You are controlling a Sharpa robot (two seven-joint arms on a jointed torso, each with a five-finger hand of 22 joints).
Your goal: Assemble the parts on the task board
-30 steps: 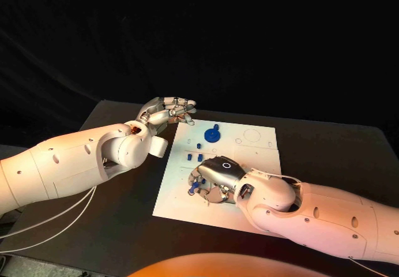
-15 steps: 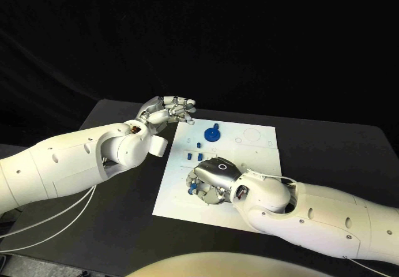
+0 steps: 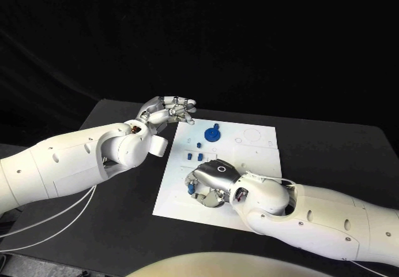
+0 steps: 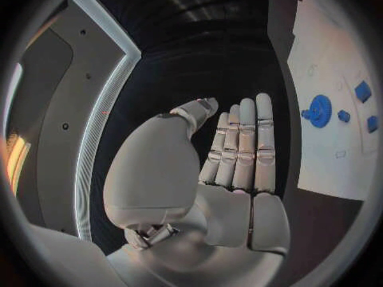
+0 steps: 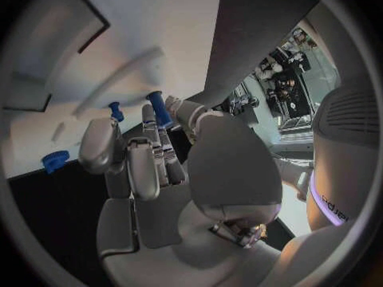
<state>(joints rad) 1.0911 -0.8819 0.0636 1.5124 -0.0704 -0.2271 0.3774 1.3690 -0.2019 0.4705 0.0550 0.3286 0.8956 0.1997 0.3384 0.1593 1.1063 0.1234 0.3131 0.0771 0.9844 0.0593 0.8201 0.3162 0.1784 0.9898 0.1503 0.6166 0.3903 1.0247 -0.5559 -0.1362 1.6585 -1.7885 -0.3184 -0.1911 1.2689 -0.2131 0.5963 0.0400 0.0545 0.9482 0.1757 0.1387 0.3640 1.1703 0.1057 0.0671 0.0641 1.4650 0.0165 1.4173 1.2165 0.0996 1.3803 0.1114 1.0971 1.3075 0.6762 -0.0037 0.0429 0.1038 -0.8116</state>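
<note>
- Change since the earlier frames: the right arm has slid a little toward the near left part of the board, and its silver many-fingered right hand (image 3: 210,182) now sits slightly lower and further left over the flat white rectangular task board (image 3: 253,167). The left arm and the parts on the board have kept their places.
- Head view: the right hand lies knuckles-up on the near left area of the task board, fingers curled downward. Small blue plastic parts (image 3: 192,187) show at its fingertips on the left side; whether they are gripped cannot be told from here.
- Head view: the silver many-fingered left hand (image 3: 169,110) hovers just beyond the board's far left corner, above the black table (image 3: 332,150), fingers bent loosely with nothing in them.
- Head view: a round blue gear-shaped part (image 3: 213,135) sits on the far middle of the board. Three small blue block parts (image 3: 196,156) lie between the gear and the right hand.
- Left wrist view: the left hand (image 4: 232,166) is flat, fingers straight and side by side, palm bare. The gear-shaped part (image 4: 320,111) and the task board (image 4: 331,166) lie well apart from it.
- Right wrist view: the right hand (image 5: 168,172) has its fingers bent inward. A short blue cylindrical peg (image 5: 159,109) stands pinched between the fingertips, against the task board (image 5: 136,38). A second, smaller blue peg (image 5: 117,111) stands just beside it.
</note>
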